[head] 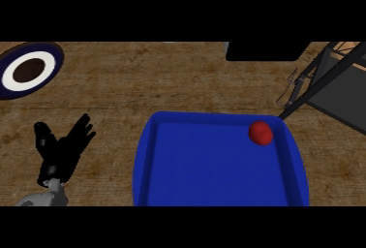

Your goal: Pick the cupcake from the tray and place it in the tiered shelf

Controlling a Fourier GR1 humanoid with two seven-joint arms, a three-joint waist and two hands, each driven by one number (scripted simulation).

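Observation:
A small red cupcake (260, 132) lies in the far right corner of the blue tray (214, 193), which fills the lower middle of the head view. The dark tiered shelf (336, 87) stands at the right edge, its frame slanting down toward the tray's corner. My left hand (63, 145) rests open at the lower left, fingers up, well clear of the tray. No right hand shows anywhere.
A dark blue plate with a white ring and brown centre (27, 70) sits at the far left on the wooden counter (157, 82). A black box (265, 51) is at the back, right of centre.

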